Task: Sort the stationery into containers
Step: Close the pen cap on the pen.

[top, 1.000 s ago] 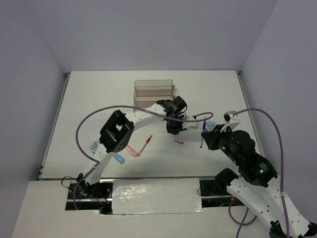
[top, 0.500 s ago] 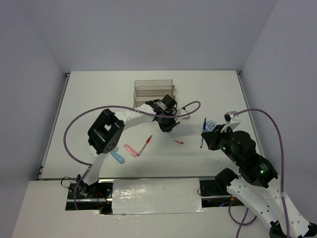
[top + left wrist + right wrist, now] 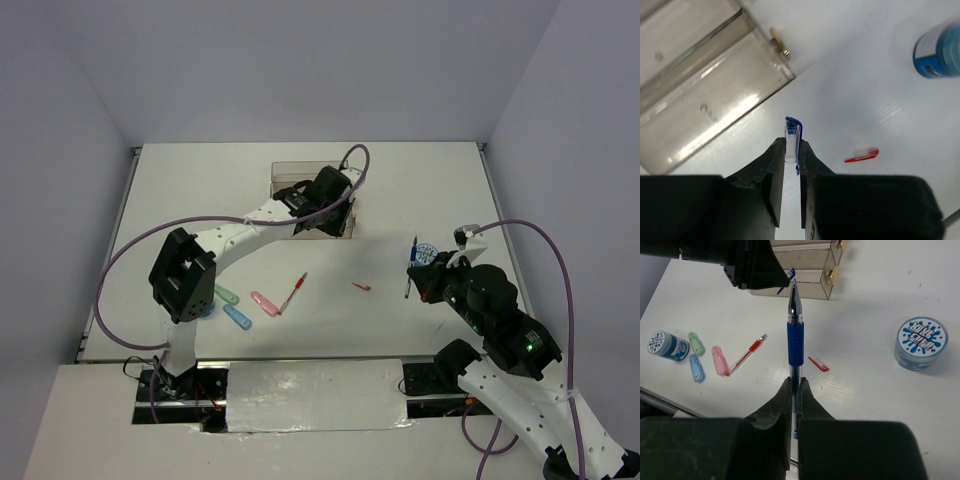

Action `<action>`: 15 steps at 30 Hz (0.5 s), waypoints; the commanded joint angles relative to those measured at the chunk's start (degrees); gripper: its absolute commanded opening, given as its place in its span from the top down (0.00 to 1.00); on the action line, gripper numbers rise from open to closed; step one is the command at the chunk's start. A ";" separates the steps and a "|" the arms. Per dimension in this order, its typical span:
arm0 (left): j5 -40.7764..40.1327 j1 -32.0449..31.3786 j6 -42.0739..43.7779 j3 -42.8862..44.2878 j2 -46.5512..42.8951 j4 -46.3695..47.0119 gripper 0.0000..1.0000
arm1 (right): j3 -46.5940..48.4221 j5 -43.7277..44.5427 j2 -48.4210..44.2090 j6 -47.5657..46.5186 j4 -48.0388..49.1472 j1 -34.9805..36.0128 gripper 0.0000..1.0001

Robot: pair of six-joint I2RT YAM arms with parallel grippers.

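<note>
My left gripper (image 3: 792, 145) is shut on a clear pen cap with a blue clip (image 3: 792, 131), held just off the near right corner of the containers (image 3: 715, 100), a block of clear smoky trays (image 3: 300, 178). From above, the left gripper (image 3: 340, 222) overlaps that block's front. My right gripper (image 3: 795, 382) is shut on a blue pen (image 3: 795, 340), tip pointing toward the containers (image 3: 810, 270). Loose on the table lie a red pen (image 3: 292, 293), a red cap (image 3: 361, 287), pink (image 3: 264, 303), blue (image 3: 237, 317) and green (image 3: 228, 296) capsules, and a blue jar (image 3: 425, 252).
A second blue jar (image 3: 664, 345) stands at the near left beside the capsules, under the left arm's elbow (image 3: 182, 285) in the top view. Purple cables (image 3: 120, 270) loop over the table's left and right. Grey walls close in the table's far side.
The left arm has swung up and toward the table's far side, to the containers, carrying the cap. The right arm and its pen have not moved.
</note>
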 commanded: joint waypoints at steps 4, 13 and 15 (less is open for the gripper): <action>-11.29 0.15 -22.52 -8.21 -9.59 -1.96 1.00 | 0.46 0.24 -0.05 -0.20 2.12 0.49 1.00; -20.52 -1.07 -33.52 -13.76 -12.87 -5.90 1.00 | 0.37 -0.65 0.57 -0.37 2.21 0.49 1.00; -21.05 -1.78 -36.41 -18.13 -12.78 -3.10 1.00 | 0.28 -0.82 0.83 -0.46 2.39 0.50 1.00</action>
